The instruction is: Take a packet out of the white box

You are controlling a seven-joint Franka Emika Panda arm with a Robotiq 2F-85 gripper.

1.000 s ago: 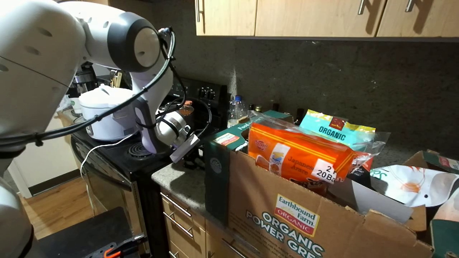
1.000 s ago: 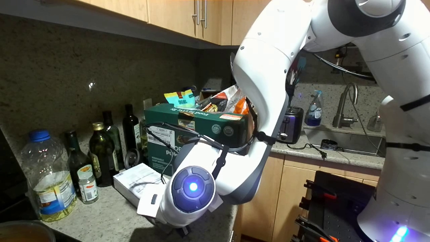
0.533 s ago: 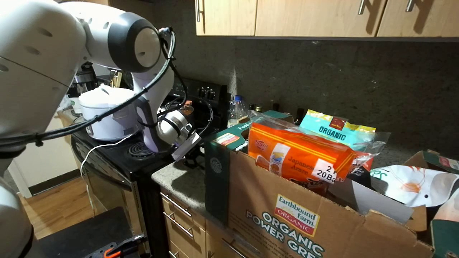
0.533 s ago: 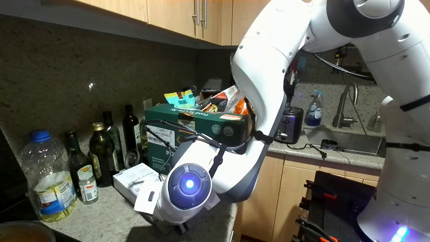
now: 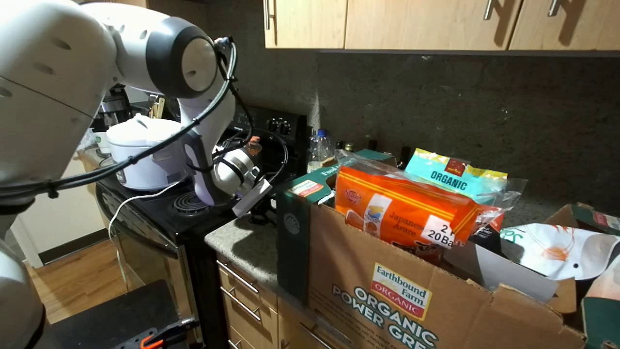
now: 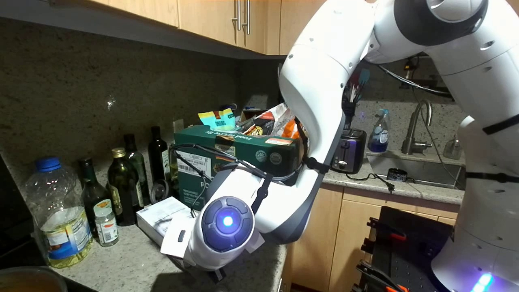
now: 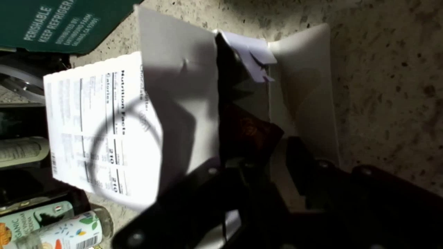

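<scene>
This is a kitchen. A white cooker [image 5: 138,173] stands on the stove [image 5: 167,213], and there are a sink [image 6: 421,167], toaster [image 6: 352,151] and cupboards [image 5: 426,24].

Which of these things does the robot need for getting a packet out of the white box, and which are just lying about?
For the job:
white box
dark packet inside it
robot's fingers

Just lying about:
carton
orange bag
rice cooker
toaster
jar
</scene>
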